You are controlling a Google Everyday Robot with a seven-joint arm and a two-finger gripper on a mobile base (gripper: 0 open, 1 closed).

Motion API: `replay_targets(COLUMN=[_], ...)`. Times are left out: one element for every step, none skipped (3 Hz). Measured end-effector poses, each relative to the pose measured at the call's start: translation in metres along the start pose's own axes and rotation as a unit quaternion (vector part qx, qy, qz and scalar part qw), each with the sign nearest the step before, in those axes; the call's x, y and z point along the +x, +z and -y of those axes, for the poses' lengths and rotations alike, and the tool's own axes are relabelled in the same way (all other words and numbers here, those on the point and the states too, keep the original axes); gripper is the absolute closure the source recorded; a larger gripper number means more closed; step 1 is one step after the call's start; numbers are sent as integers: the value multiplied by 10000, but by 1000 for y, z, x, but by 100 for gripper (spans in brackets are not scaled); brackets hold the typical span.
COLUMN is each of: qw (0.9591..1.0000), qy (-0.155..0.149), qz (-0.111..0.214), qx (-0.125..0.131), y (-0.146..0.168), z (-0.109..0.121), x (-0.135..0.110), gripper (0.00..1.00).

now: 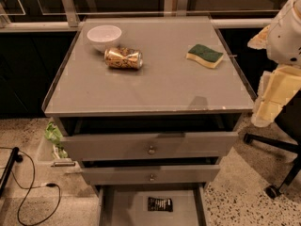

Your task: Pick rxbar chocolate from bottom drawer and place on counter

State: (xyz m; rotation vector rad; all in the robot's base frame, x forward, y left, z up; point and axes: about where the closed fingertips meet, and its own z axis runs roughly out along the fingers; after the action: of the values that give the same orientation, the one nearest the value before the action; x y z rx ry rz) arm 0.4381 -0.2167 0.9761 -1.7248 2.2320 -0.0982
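Observation:
The rxbar chocolate (160, 204), a small black wrapper with white print, lies flat on the floor of the open bottom drawer (121, 210) at the bottom of the view. The counter (160, 86) is the grey glossy top of the cabinet. My gripper (270, 102), cream-coloured below a white arm, hangs at the right edge of the view. It is beside the counter's right side, high above the drawer and far from the bar. It holds nothing that I can see.
On the counter are a white bowl (104, 36), a gold can on its side (123, 58) and a green-and-yellow sponge (204, 55). The two knobbed drawers (150, 147) stand slightly open above the bottom one. A black cable (28, 192) lies at left, a chair base (275, 173) at right.

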Motion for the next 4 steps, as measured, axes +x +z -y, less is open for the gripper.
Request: replay_targets(qw=[10000, 9999, 9990, 9961], qy=[2, 30, -63, -390], qz=[14, 43, 89, 140], qx=[24, -158, -444, -773], y=[1, 32, 83, 140], z=[0, -11, -37, -82], x=[1, 19, 47, 80], gripper=[0, 0, 0, 0])
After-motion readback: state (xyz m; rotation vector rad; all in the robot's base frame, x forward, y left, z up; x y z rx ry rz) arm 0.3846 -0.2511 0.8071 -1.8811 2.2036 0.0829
